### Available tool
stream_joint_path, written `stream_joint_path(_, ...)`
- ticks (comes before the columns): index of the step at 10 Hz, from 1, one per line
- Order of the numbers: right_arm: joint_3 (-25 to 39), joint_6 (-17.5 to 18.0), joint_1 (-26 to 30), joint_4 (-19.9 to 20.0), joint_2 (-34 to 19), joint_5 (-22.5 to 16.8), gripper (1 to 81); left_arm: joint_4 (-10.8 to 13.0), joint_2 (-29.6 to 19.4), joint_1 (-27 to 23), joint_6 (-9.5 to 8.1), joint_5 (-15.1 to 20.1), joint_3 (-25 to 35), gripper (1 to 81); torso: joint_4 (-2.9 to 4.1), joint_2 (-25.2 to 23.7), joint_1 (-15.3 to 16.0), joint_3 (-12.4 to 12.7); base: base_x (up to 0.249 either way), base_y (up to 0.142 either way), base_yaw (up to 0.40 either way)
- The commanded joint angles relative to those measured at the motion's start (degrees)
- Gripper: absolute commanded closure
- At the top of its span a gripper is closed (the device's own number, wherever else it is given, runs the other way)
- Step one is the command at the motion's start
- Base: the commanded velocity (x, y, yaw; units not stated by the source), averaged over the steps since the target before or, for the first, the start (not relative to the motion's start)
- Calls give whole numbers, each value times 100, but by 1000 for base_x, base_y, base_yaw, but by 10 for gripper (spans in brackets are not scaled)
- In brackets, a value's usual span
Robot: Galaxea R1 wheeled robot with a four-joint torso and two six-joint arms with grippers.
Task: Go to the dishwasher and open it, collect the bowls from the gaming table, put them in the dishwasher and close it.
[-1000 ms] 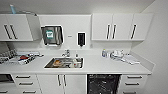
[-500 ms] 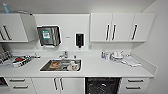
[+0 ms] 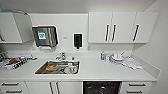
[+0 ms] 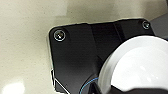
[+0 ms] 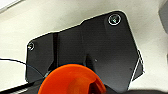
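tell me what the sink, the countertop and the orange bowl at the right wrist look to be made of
Sink: brushed stainless steel by its grey metallic sheen. Countertop: smooth white surface, likely laminate or solid surface; the look leaves it open. Orange bowl: glossy, evenly coloured, probably plastic or glazed ceramic; I cannot tell which.

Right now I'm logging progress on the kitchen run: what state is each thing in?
dishwasher: open, dark interior showing under the counter
wall cabinets: doors shut
sink: holding dishes
white bowl: close against the left wrist, grip hidden
orange bowl: close against the right wrist, grip hidden
drawers: shut
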Motion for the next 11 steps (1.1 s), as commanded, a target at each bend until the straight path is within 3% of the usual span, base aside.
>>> stream_joint_path(1,16,-13,275,-43,-39,-284,811,54,-54,-309,7,179,14,811,0,0,1,0,138,-65,0)
stream_joint_path(11,16,4,257,18,-66,-284,811,19,-62,-318,-1,179,14,811,0,0,3,0,108,0,0)
